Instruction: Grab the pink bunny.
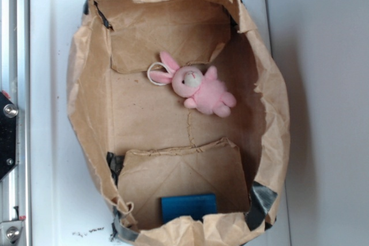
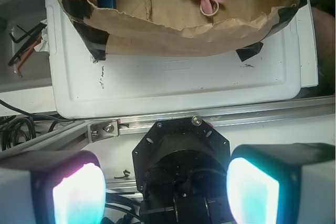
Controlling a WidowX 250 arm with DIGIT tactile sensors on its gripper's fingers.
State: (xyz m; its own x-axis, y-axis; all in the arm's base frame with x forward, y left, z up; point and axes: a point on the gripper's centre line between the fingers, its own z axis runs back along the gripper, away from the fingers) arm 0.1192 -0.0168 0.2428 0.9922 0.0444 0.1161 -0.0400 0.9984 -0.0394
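Here, in the exterior view, a metal frame rail [image 1: 11, 113] runs down the left edge beside a white tray [image 1: 52, 113]. On the tray sits a brown paper-lined box [image 1: 86, 102], its rim crumpled and held with dark tape [image 1: 260, 199] at the corners. The pink bunny [image 1: 202, 89] lies on the box floor a little above the middle, head to the left, ears toward a white string loop [image 1: 155, 75], legs to the lower right. A blue block [image 1: 189, 207] stands near the bottom wall, well apart from the bunny.

In the wrist view, the gripper [image 2: 165, 190] hangs outside the box, over the robot's dark base [image 2: 181, 161], and the bunny shows at the top edge. Its two glowing pads [image 2: 79, 195] stand wide apart with nothing between them.
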